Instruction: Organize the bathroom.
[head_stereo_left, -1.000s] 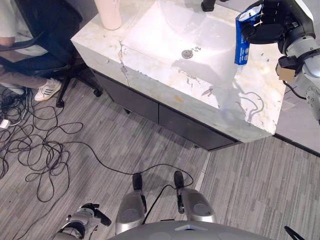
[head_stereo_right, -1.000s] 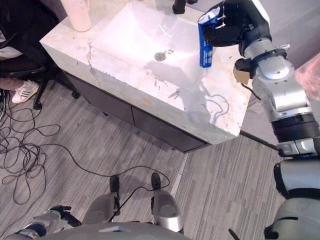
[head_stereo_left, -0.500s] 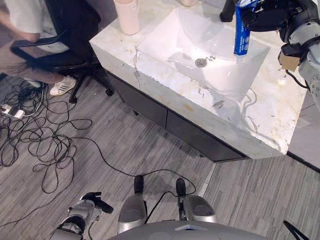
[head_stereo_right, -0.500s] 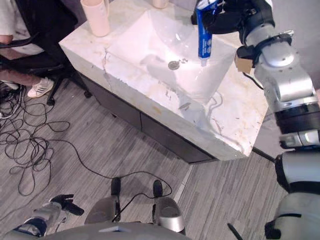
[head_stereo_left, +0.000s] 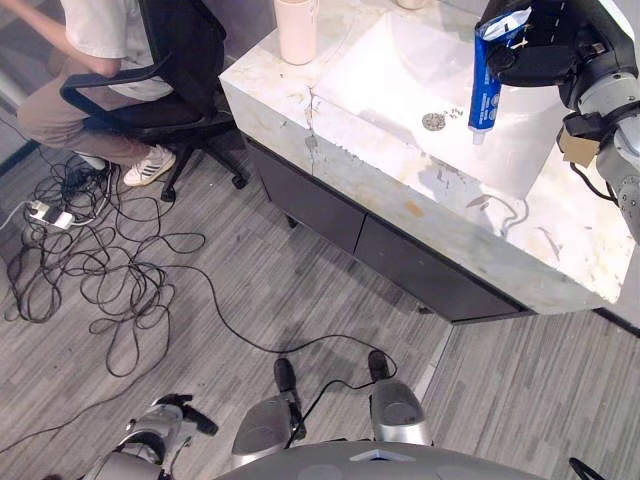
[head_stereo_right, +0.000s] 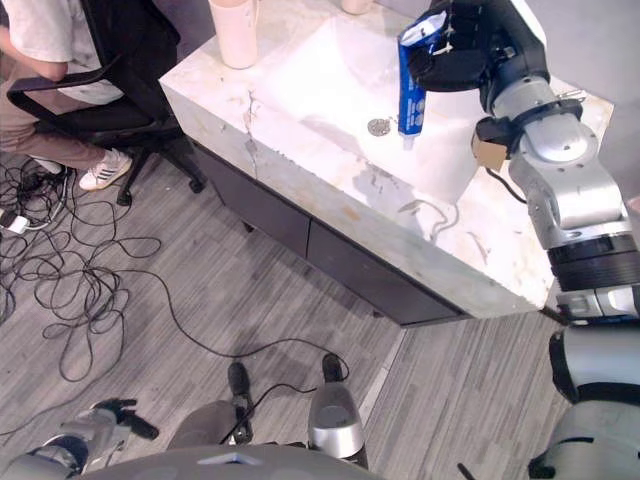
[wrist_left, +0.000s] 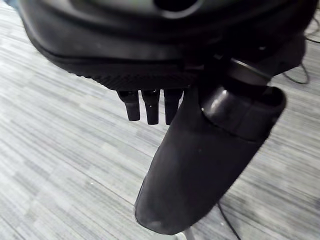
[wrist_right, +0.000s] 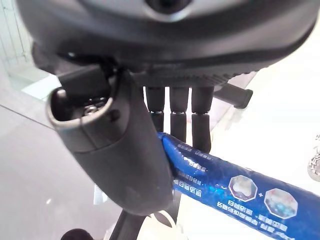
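Observation:
A blue toothpaste tube (head_stereo_left: 485, 85) hangs cap down over the white sink basin (head_stereo_left: 390, 70), just right of the drain (head_stereo_left: 433, 121). My right hand (head_stereo_left: 545, 50) is shut on the tube's upper end. In the right wrist view its thumb (wrist_right: 125, 155) and curled fingers pinch the tube (wrist_right: 240, 187). My left hand (head_stereo_left: 160, 430) hangs low over the floor at the lower left, holding nothing. In the left wrist view that hand (wrist_left: 200, 165) has relaxed fingers above grey floorboards.
A pale pink cup (head_stereo_left: 297, 28) stands on the marble counter (head_stereo_left: 560, 240) at its left corner. A person sits in a black office chair (head_stereo_left: 170, 95) left of the counter. Tangled black cables (head_stereo_left: 90, 280) and a power strip (head_stereo_left: 50, 213) lie on the floor.
The whole picture has shifted, so the camera moved. The tube, still held in my right hand, now hangs closer to the drain than before. The left hand stays low.

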